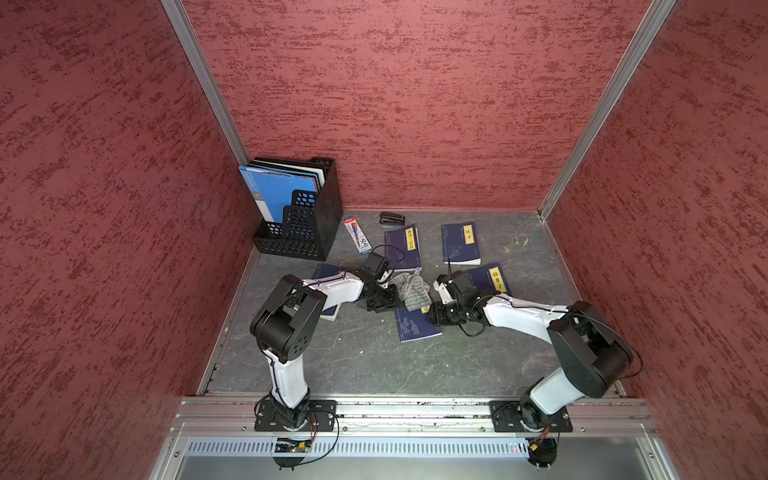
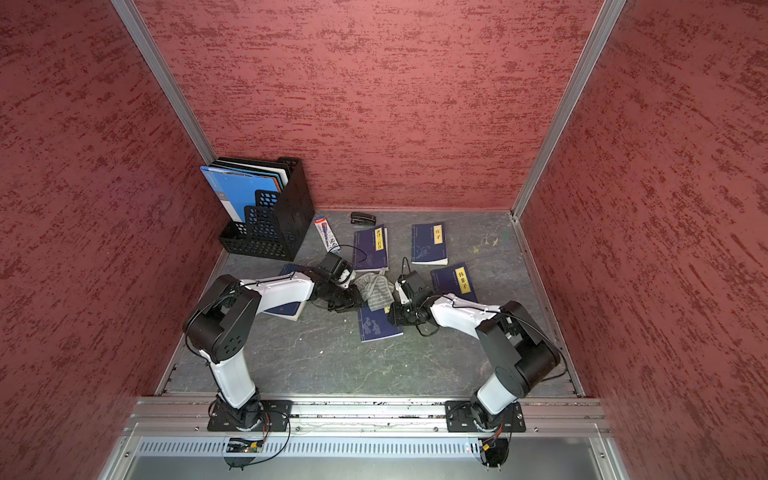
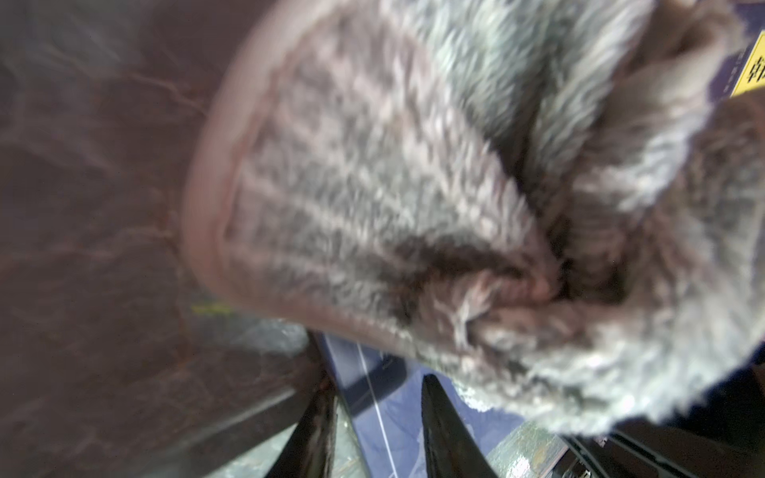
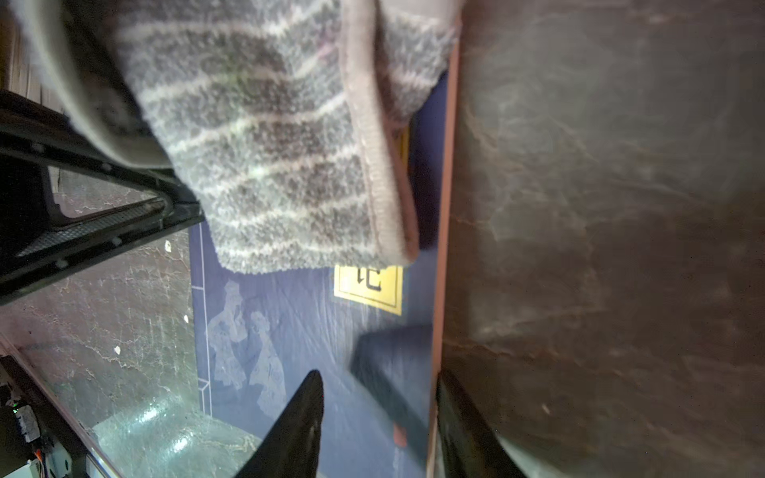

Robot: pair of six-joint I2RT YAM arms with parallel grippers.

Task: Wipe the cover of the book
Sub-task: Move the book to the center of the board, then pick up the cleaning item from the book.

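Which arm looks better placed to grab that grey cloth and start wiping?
Probably left: the left gripper sits right beside the cloth, which fills the left wrist view just ahead of its fingers. The right gripper is at the edge of the book, one finger over the cover, better suited to steadying it.

File rack, stapler, pen box

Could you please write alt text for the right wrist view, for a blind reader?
A grey striped cloth lies over one end of a blue book on a dark table; the right tool hangs open over the cover.
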